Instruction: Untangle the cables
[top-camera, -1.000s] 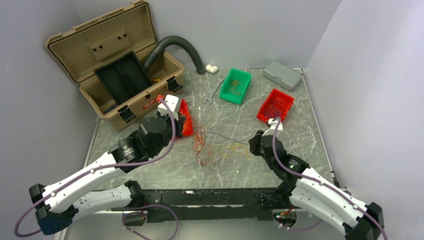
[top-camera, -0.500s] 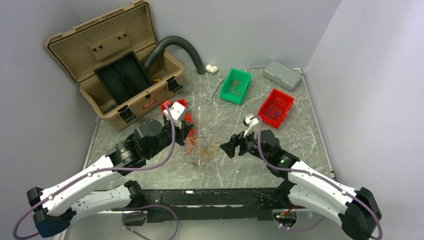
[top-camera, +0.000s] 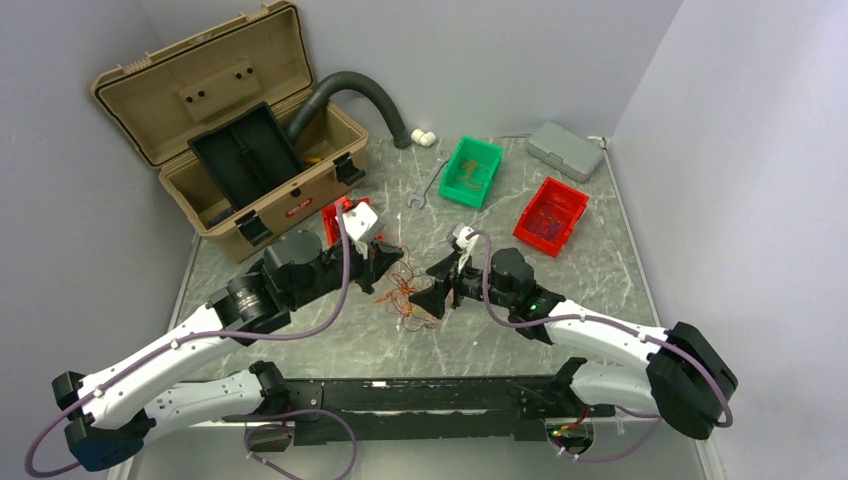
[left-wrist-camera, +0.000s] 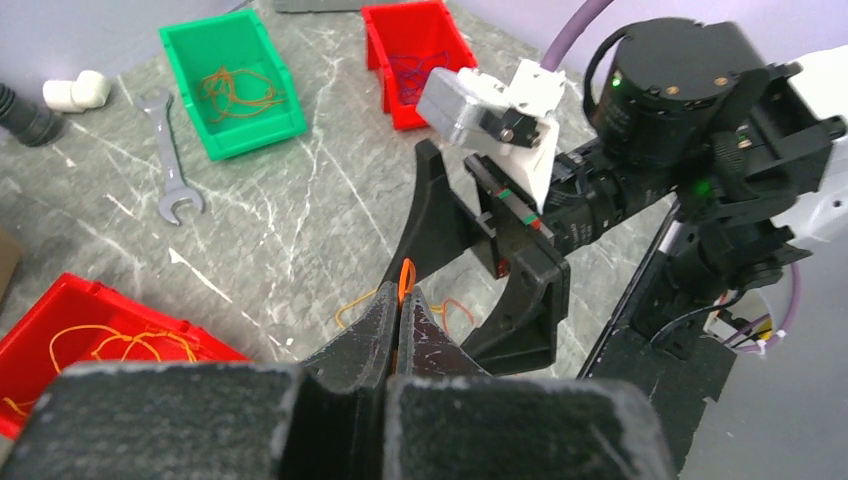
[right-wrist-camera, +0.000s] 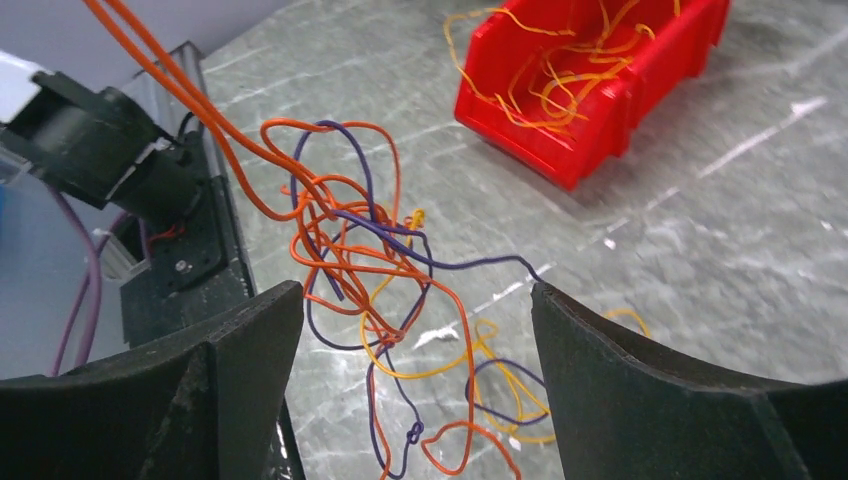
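The cables (top-camera: 402, 293) are a loose tangle of orange, yellow and dark purple wires in the middle of the table. My left gripper (left-wrist-camera: 402, 298) is shut on an orange cable (left-wrist-camera: 405, 275) that sticks out past its tips. In the right wrist view two orange strands (right-wrist-camera: 190, 90) run taut from the tangle (right-wrist-camera: 355, 255) up to the top left. My right gripper (right-wrist-camera: 415, 300) is open, its fingers either side of the hanging tangle without touching it. From above, the left gripper (top-camera: 390, 262) and right gripper (top-camera: 433, 288) face each other over the wires.
An open tan toolbox (top-camera: 230, 130) and a dark hose (top-camera: 355, 88) stand at the back left. A green bin (top-camera: 472, 172), a red bin (top-camera: 551, 212), a grey box (top-camera: 564, 150) and a wrench (top-camera: 425, 190) lie further back. Another red bin (right-wrist-camera: 590, 80) holds yellow wires.
My right gripper has opened and swung left from near the red bin to the tangle. My left gripper has moved right, carrying the orange cable, and the tangle has bunched up.
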